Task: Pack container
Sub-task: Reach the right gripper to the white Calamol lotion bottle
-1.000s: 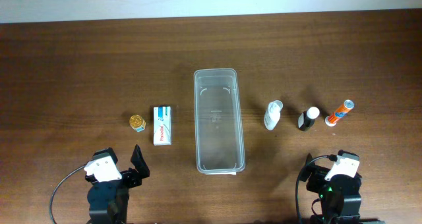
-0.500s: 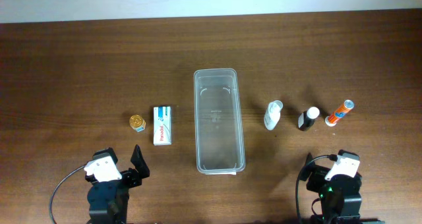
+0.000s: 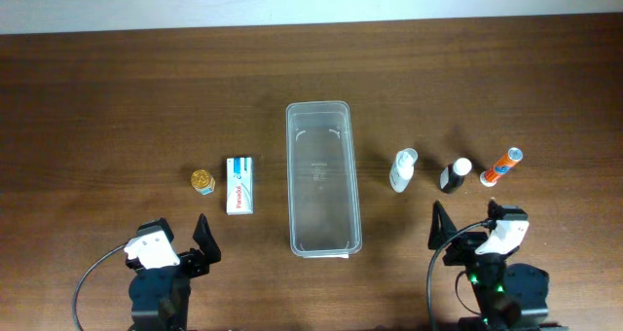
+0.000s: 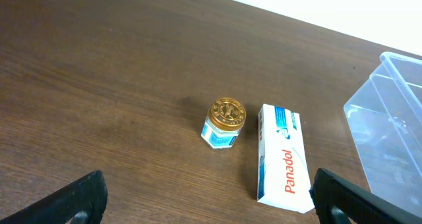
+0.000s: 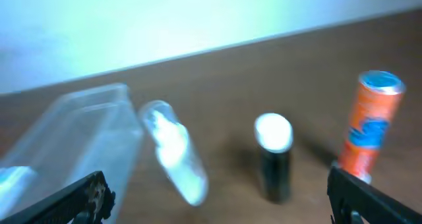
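Since nothing is packed yet, the matter turns on how the loose things lie from each claw. The left claw (image 4: 208, 199) has its fingers spread wide with nothing between them. Reading the overhead view as a clock with twelve away from the robot, a gold-lidded jar (image 3: 201, 180) stands at about twelve o'clock from it. A Panadol box (image 3: 240, 185) lies flat just beside the jar at about one, its long axis running twelve to six. The right claw (image 5: 223, 199) is likewise spread and empty, though its wrist view is blurred. From it a dark bottle with a white cap (image 3: 453, 176) stands near twelve, a white bottle (image 3: 402, 169) at about eleven, and an orange tube (image 3: 501, 167) at about one. The container (image 3: 323, 190) lies empty between the two groups, long axis twelve to six, at about two o'clock from the left claw and ten from the right, touching none of the items. Neither arm looks clearly nearer to it, so each would likely serve its own side, carrying inward over a long rim.
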You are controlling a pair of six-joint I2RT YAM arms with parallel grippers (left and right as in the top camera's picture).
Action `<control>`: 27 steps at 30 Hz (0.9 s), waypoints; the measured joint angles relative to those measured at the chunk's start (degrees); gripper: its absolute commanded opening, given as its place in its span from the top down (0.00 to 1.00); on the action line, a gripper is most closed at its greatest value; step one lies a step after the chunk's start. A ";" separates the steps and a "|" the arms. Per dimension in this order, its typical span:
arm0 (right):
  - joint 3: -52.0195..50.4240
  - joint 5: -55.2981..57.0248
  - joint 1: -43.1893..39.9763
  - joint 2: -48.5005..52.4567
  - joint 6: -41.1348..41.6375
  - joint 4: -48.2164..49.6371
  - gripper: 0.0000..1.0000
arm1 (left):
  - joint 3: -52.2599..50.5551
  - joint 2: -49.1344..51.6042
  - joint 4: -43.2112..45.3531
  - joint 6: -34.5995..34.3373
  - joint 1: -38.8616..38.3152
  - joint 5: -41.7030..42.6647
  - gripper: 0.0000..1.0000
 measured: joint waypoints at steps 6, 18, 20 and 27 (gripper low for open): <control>12.13 -3.34 0.00 6.23 0.09 -3.93 0.02 | 0.00 0.00 -0.02 0.02 0.00 0.00 0.01; 52.54 -6.27 0.39 49.66 -0.04 -35.67 0.02 | -0.02 0.00 -0.02 0.02 0.00 0.00 0.01; 58.31 -8.37 0.66 55.39 -0.04 -38.27 0.02 | -0.02 0.02 -0.02 0.02 0.00 0.00 0.01; 63.73 -13.81 1.99 68.00 -3.06 -40.11 0.02 | -0.02 0.00 0.00 0.00 0.00 0.00 0.01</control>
